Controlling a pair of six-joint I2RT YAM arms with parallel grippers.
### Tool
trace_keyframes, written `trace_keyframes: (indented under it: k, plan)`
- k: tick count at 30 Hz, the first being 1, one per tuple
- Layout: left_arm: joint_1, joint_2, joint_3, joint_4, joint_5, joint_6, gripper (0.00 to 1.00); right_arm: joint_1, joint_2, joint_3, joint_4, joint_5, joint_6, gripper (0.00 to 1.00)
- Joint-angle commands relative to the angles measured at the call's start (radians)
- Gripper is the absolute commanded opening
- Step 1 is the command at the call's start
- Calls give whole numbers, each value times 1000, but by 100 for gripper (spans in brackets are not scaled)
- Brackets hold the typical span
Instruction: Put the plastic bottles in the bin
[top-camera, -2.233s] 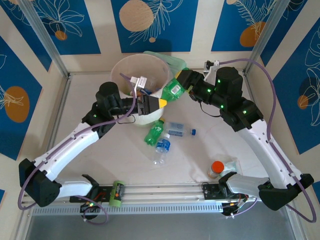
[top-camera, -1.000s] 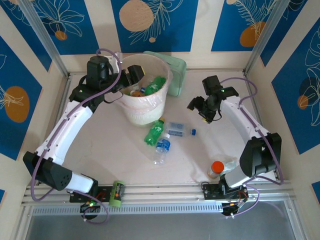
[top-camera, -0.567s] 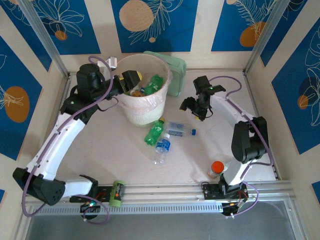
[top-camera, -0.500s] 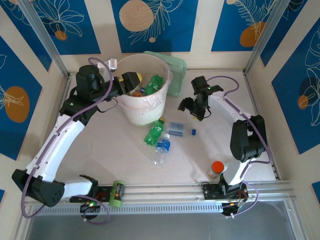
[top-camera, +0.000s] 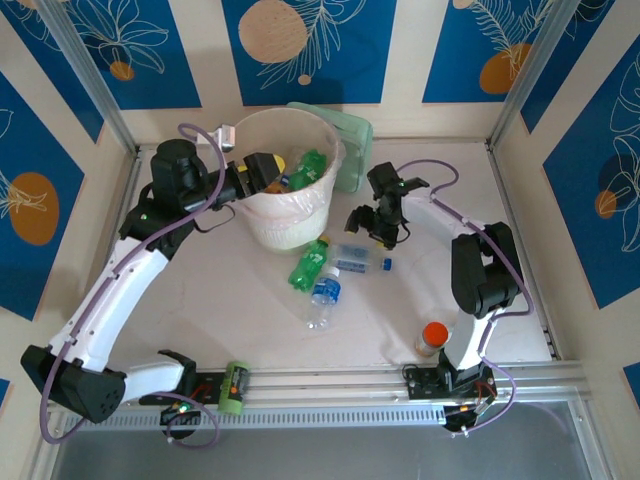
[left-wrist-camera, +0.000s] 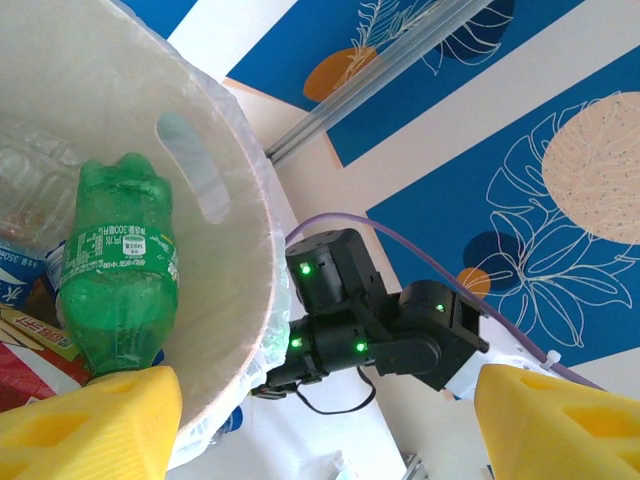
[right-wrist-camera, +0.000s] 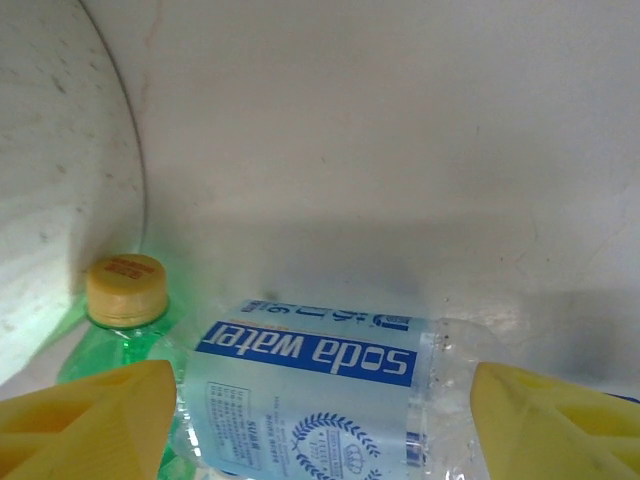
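The table (top-camera: 210, 310) lies bare on the outer side of each arm. The bin (top-camera: 283, 226) stands under the left gripper (top-camera: 262, 172), whose jaws straddle its rim, spread wide and empty. A green bottle (left-wrist-camera: 115, 270) lies inside. The right gripper (top-camera: 372, 224) hangs spread, holding nothing, directly above the soda-water bottle (right-wrist-camera: 310, 370), with a second green bottle (right-wrist-camera: 120, 330) just beside.

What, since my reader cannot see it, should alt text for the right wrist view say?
A clear soda water bottle lies on the white table between the yellow fingertips of the open right gripper. A yellow-capped green bottle lies left of it, beside the bin and its curved wall.
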Motion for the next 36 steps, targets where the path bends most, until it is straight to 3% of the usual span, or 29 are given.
trace_keyframes:
  k: [1,9,17,28,36]
  plan:
    - [7,-13,-17,42,29,-9,76,8,-38,-58,4,3,17,78]
    - [7,-13,-36,55,30,-14,76,31,-142,-183,-5,24,102,77]
    - [7,-3,-52,72,27,-28,75,139,-221,-237,-43,81,161,80]
    - [7,-23,-64,56,19,-21,75,245,-46,-27,-206,349,-30,91]
    - [7,-24,-55,41,12,-11,75,285,95,72,-233,391,-122,97]
